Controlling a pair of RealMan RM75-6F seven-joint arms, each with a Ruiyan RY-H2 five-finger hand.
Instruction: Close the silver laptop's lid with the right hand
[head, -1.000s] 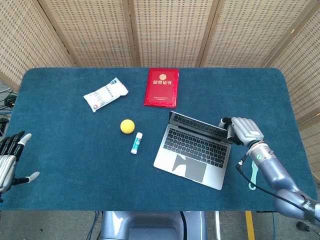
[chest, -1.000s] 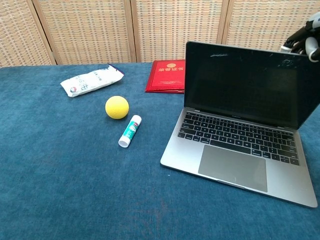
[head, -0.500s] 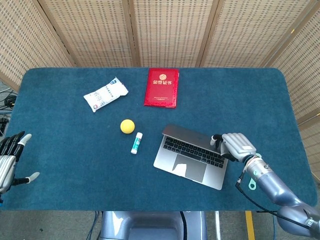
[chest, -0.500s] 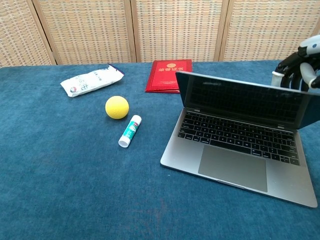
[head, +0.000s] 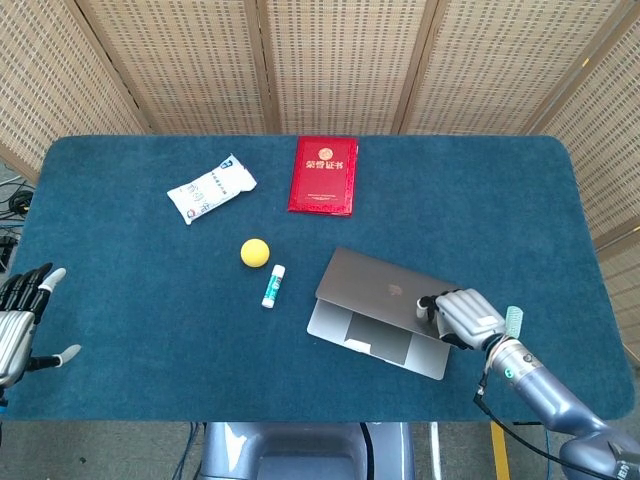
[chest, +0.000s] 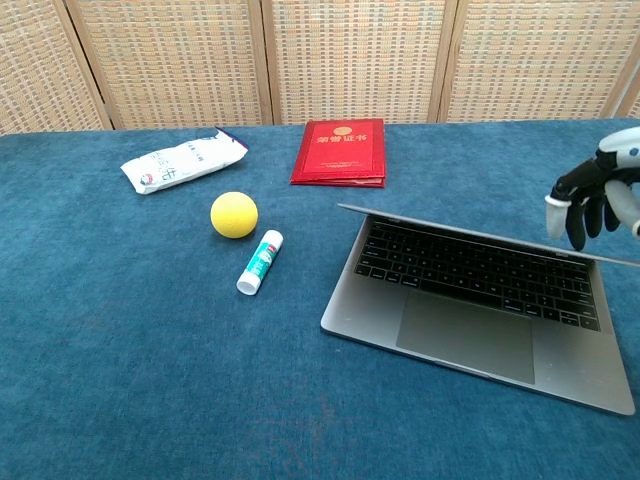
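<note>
The silver laptop (head: 383, 310) (chest: 480, 300) lies right of centre on the blue table, its lid tipped far down but still ajar, with keys and trackpad showing beneath it. My right hand (head: 459, 317) (chest: 594, 196) presses on the lid's right part from above, fingers pointing down, holding nothing. My left hand (head: 20, 325) hovers open off the table's left edge and is out of the chest view.
A yellow ball (head: 255, 252) and a glue stick (head: 273, 285) lie left of the laptop. A red certificate booklet (head: 323, 174) and a white packet (head: 211, 188) sit further back. A woven screen stands behind the table (head: 120, 270).
The lid has swung from upright to nearly flat. My right hand has followed it down and toward the table's front edge. The left hand has stayed put.
</note>
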